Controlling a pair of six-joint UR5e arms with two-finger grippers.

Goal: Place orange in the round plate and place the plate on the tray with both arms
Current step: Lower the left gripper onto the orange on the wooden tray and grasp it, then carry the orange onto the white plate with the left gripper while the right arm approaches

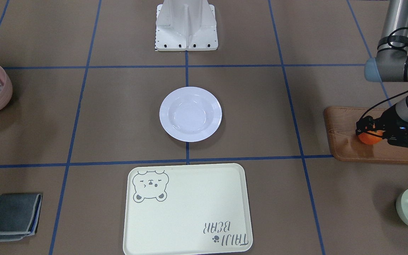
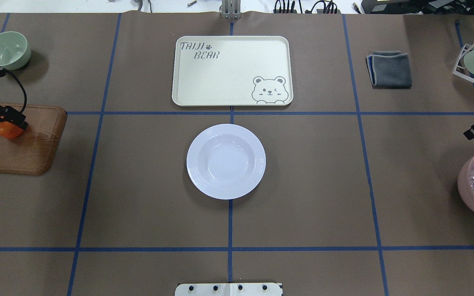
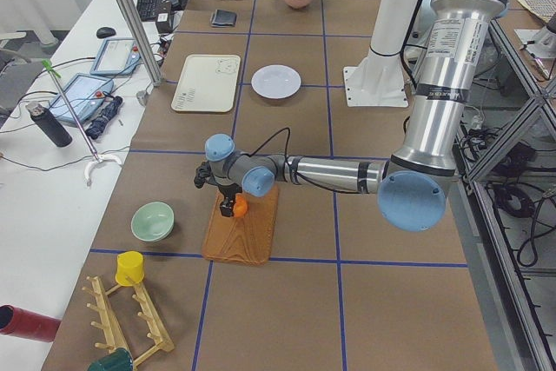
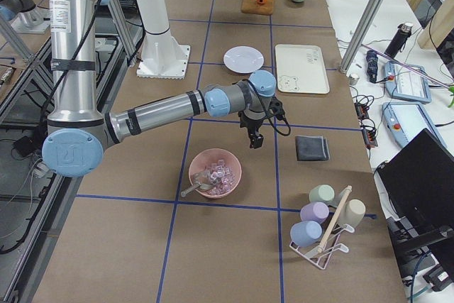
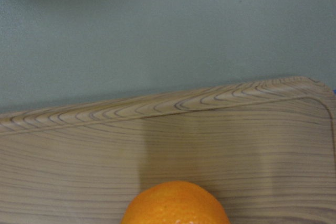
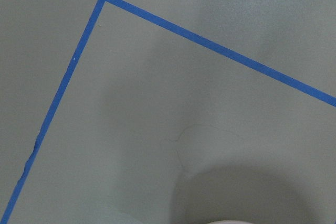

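The orange (image 1: 370, 138) sits on a brown wooden board (image 1: 345, 148) at the table's left end. My left gripper (image 1: 369, 134) comes down on it, its black fingers at both sides, still wide open and just starting to close on the fruit. The left wrist view shows the orange (image 5: 176, 204) close at the bottom edge. The white round plate (image 2: 194, 161) stands empty at mid-table. Beyond it lies the cream tray (image 2: 228, 78) with the bear drawing, also empty. My right gripper (image 2: 469, 133) hovers at the far right edge, fingers wide apart and holding nothing.
A pale green bowl (image 2: 6, 49) stands beyond the board. At the right end are a pink bowl (image 2: 469, 185) with ice-like pieces and a utensil, and a folded grey cloth (image 2: 389, 69). The robot's white base (image 1: 186, 32) is at the near middle.
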